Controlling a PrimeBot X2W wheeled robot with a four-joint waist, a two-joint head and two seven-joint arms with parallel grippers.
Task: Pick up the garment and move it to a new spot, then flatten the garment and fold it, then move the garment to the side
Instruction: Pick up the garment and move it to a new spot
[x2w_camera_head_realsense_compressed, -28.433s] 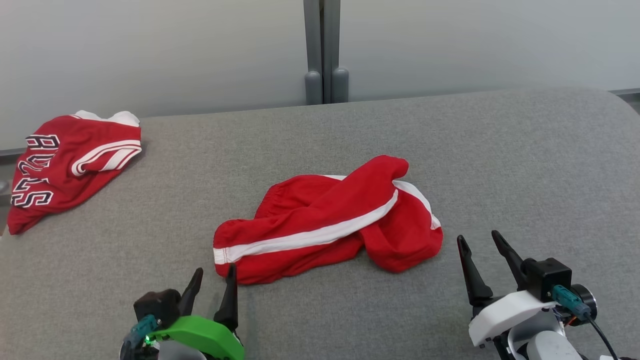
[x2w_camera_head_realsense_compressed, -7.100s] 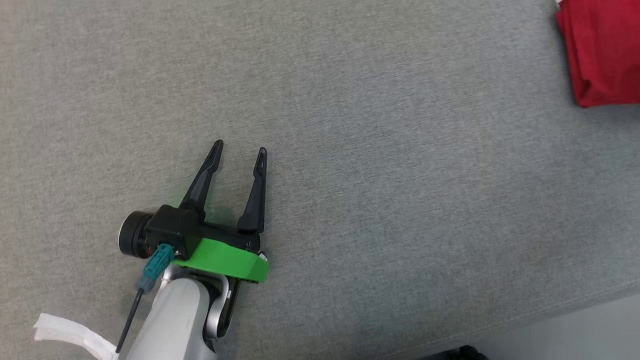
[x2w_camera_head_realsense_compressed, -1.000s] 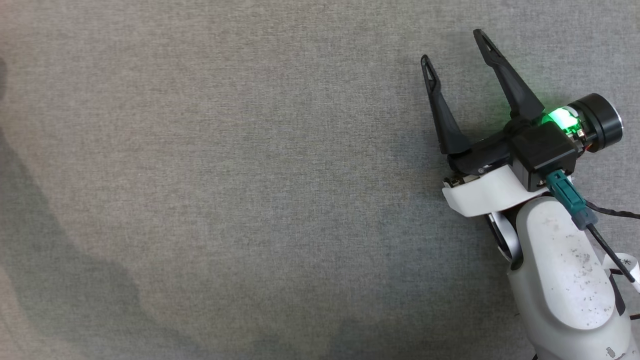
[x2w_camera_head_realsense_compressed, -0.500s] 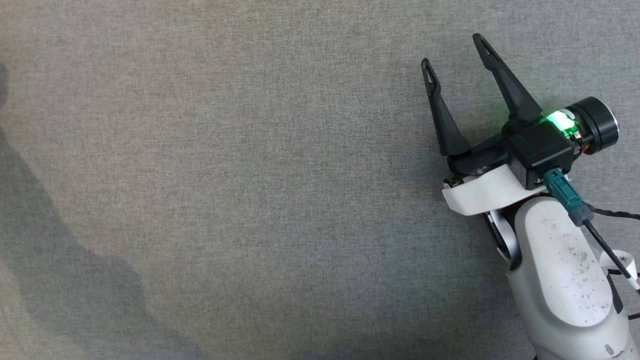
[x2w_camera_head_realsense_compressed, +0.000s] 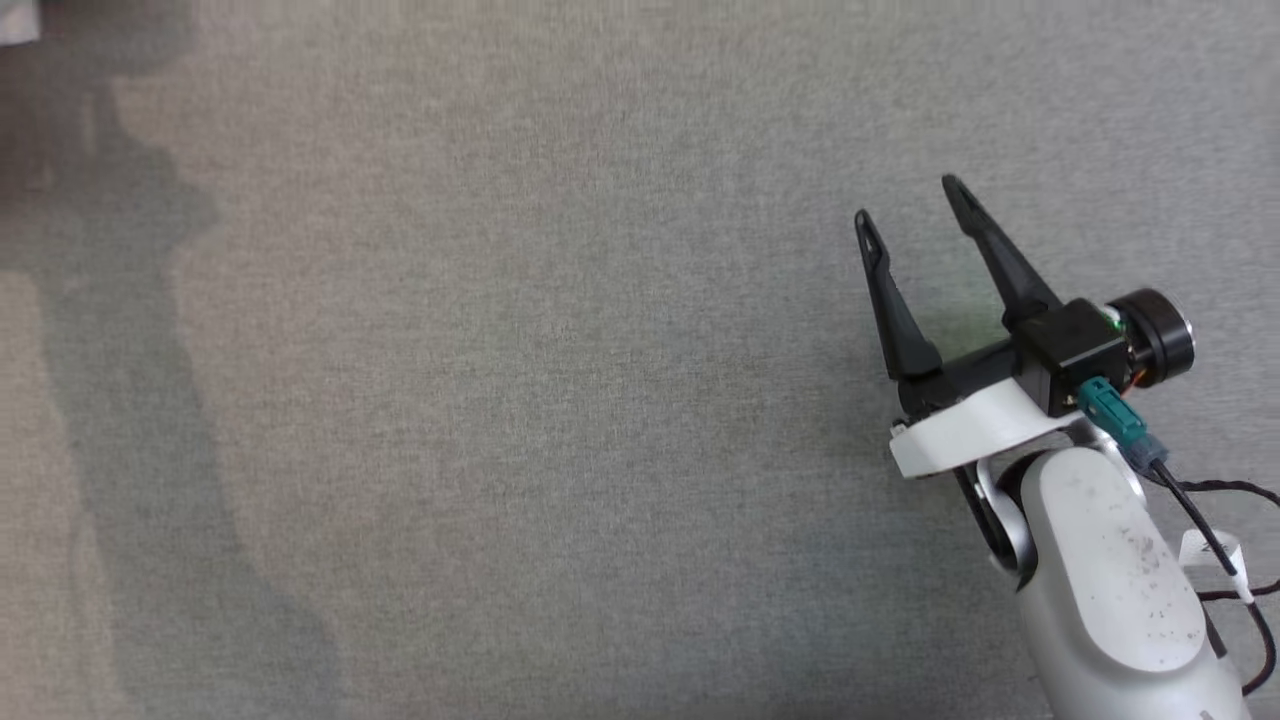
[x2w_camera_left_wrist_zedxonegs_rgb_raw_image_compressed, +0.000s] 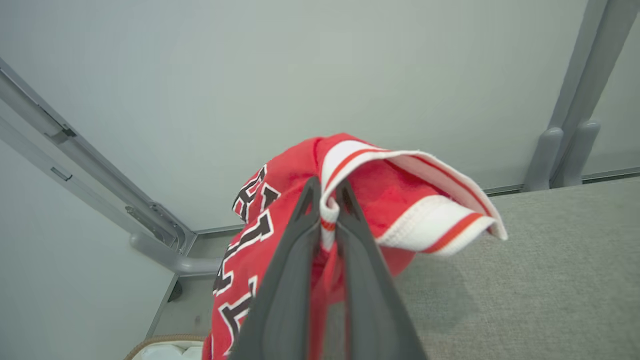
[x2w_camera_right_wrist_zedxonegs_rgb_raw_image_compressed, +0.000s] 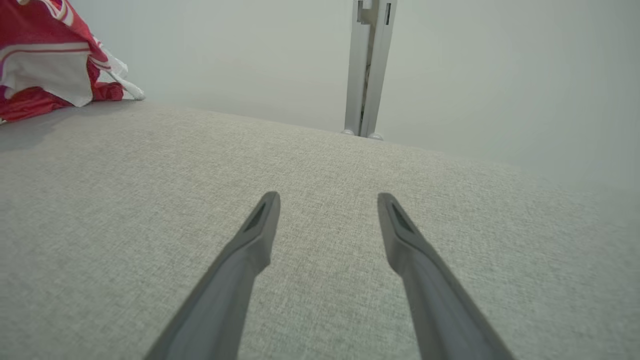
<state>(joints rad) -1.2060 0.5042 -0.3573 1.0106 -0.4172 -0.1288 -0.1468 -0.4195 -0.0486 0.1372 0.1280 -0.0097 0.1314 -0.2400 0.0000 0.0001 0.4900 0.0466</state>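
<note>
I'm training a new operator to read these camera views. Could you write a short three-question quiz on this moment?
1. True or false: the right gripper is open and holds nothing.
2. What is the left gripper shut on? A) the white-trimmed edge of the red jersey; B) a folded towel; C) nothing.
3. Fill in: in the right wrist view, the jersey shows at the upper ____ corner.

Key: 1 true; 2 A; 3 left.
</note>
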